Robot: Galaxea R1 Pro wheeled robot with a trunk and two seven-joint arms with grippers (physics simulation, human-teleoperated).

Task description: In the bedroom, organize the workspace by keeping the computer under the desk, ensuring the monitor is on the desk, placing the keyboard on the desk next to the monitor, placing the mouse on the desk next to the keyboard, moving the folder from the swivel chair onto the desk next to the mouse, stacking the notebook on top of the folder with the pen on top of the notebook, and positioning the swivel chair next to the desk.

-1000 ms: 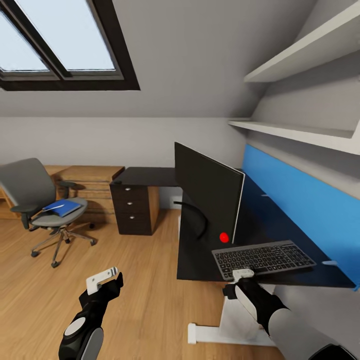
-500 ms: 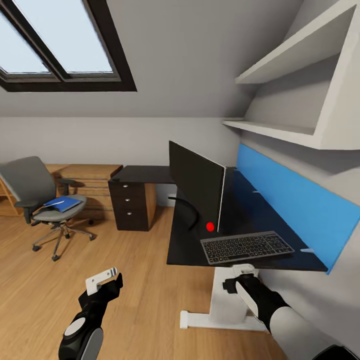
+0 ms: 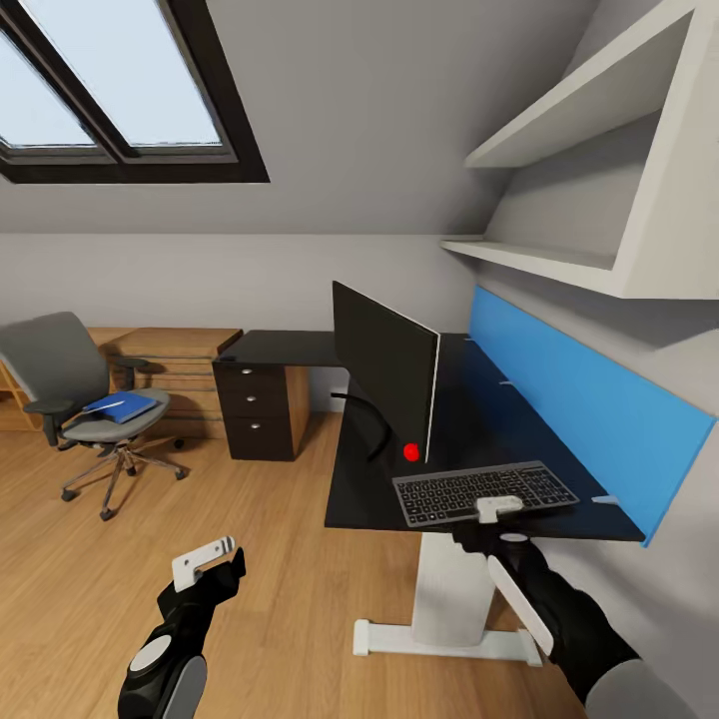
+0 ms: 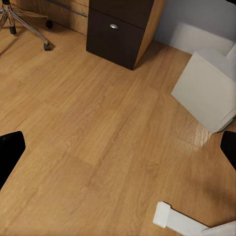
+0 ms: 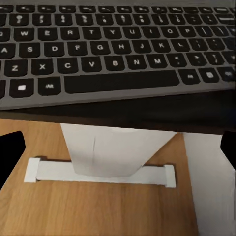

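Right gripper (image 3: 496,507): fingers apart, empty, poised at the keyboard's near edge.
Left gripper (image 3: 205,562): open, idle over the floor (image 4: 98,128).
Keyboard (image 3: 484,492): flat on the desk (image 3: 374,489) at its front edge, just before the monitor (image 3: 384,367).
Handling: probably light, stiff and low (little to pinch); best taken across the thin near rim.
Look: black keys (image 5: 113,54) in a silver-grey frame.
Folder (image 3: 121,406): blue, on the swivel chair (image 3: 70,384), well apart.
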